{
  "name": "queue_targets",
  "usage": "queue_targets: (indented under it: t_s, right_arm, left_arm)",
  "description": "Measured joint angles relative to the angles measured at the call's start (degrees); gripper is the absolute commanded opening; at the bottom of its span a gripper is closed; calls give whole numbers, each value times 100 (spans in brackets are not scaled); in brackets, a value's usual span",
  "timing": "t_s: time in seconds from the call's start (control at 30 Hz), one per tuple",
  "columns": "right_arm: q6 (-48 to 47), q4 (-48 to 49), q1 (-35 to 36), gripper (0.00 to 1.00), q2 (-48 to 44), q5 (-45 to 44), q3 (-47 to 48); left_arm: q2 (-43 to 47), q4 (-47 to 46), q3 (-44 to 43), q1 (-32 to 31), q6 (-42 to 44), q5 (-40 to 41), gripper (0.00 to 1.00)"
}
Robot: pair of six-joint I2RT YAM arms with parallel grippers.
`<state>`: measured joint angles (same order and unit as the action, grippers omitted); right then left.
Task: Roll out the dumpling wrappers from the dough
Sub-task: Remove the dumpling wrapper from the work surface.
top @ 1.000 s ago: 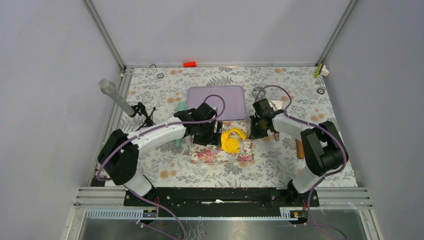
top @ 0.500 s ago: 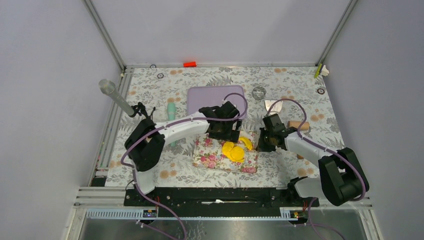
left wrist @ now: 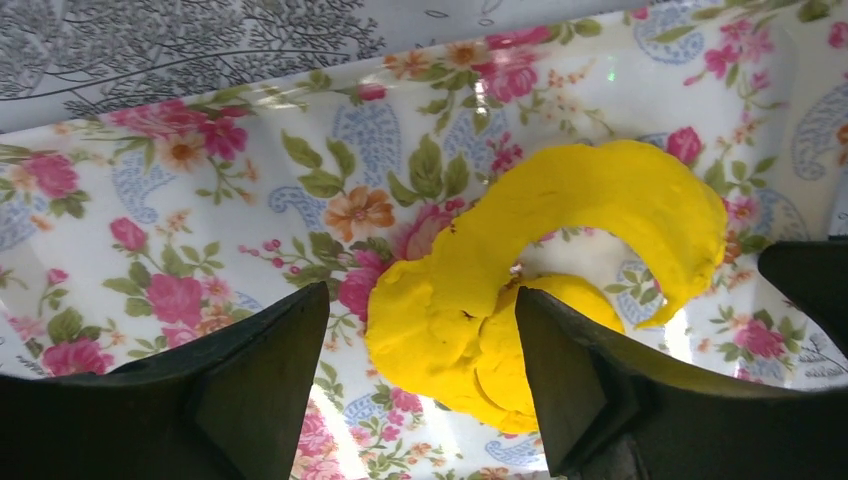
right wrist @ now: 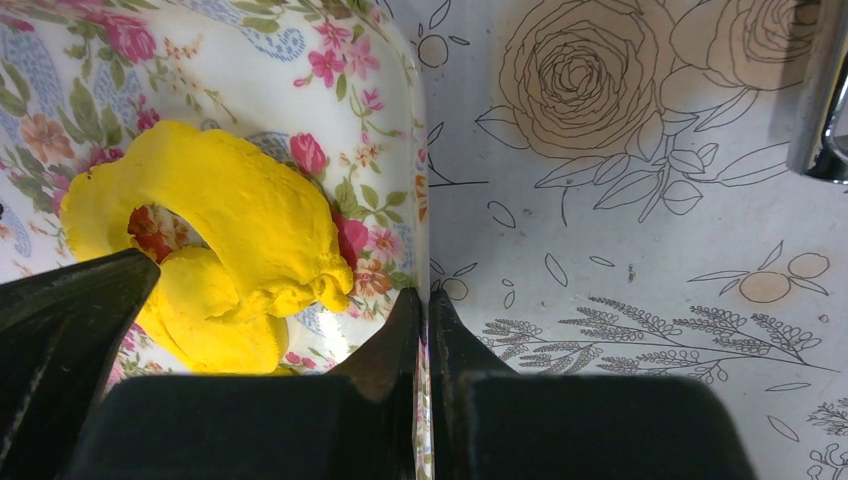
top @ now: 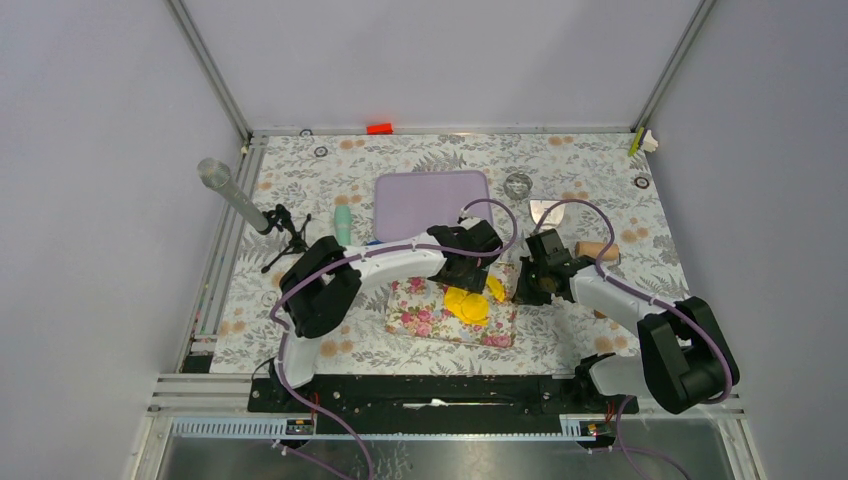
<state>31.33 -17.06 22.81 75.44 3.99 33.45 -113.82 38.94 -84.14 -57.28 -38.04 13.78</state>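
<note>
The dough (left wrist: 640, 200), a bright yellow arched strip, lies on a floral mat (top: 420, 315). It curls over flat round yellow dumpling wrappers (left wrist: 480, 350) that overlap one another. From above, the wrappers (top: 466, 305) and the dough (top: 495, 288) sit at the mat's right half. My left gripper (left wrist: 420, 295) hangs open just above the yellow pile, with one finger on either side. My right gripper (right wrist: 427, 310) is shut on the mat's right edge (right wrist: 415, 215), beside the dough (right wrist: 230, 210).
A purple tray (top: 432, 203) lies behind the mat. A green tube (top: 343, 222) and a clear cylinder (top: 230, 195) lie at the left. At the right back are a round metal cutter (top: 518, 185), a scraper (top: 545, 210) and a wooden handle (top: 597, 250).
The left gripper has moved right, over the yellow pile. The right gripper has come nearer and shut on the mat's edge, and the mat has slid a little right.
</note>
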Motion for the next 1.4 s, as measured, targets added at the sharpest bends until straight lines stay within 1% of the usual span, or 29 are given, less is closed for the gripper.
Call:
queue_targets:
  t_s: [0.17, 0.4, 0.6, 0.8, 1.07, 1.4]
  right_arm:
    - [9, 7, 0, 0, -9, 0, -15]
    - [48, 22, 0, 0, -46, 2, -46]
    - [92, 22, 2, 0, -153, 2, -116]
    - [120, 15, 2, 0, -157, -13, -120]
    - [153, 22, 2, 0, -114, -48, -120]
    - [153, 24, 2, 0, -116, -48, -120]
  left_arm:
    - [-55, 83, -57, -7, -55, 334, 73]
    - [-302, 212, -179, -7, -76, 597, 72]
    - [-280, 267, -127, -17, -90, 920, 71]
    - [-72, 352, 129, -15, -92, 1193, 71]
    - [280, 382, 511, 72, -149, 1145, 71]
    - [992, 450, 1353, 251, -332, 927, 71]
